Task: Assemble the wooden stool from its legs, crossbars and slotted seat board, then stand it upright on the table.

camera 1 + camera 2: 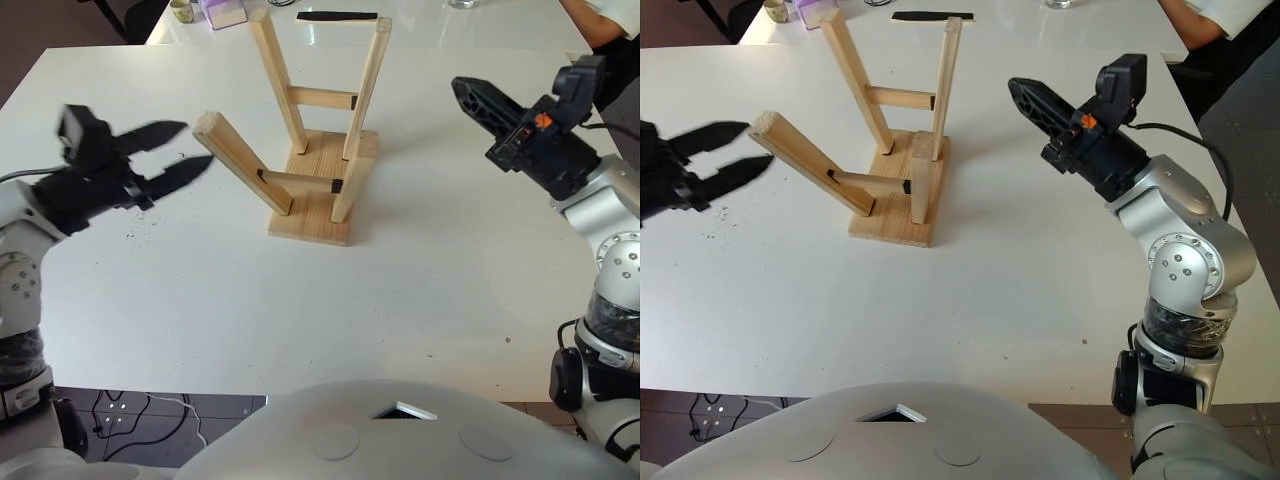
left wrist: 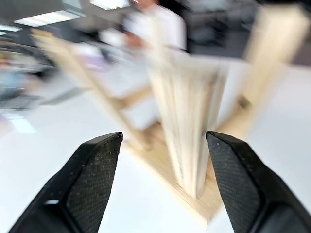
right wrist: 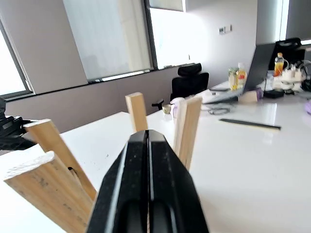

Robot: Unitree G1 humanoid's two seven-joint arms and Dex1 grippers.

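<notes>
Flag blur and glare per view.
Left wrist view: pale wooden stool legs smear with blur inside the open left hand. Left eye view: that hand blurs too. Right wrist view: office windows glare white beyond the shut right hand.

The stool (image 2: 189, 126) is all blurry in the left wrist view, and so is the room behind it. The black fingers (image 2: 87, 189) there run off the picture's edge. In the right wrist view the right gripper (image 3: 147, 138) covers the middle of the stool, so the seat board (image 1: 312, 218) is hidden there. The left gripper (image 1: 755, 145) is cut off at the side of the right eye view. The dark specks (image 1: 128, 236) on the table (image 1: 400, 320) are too tiny to tell.
</notes>
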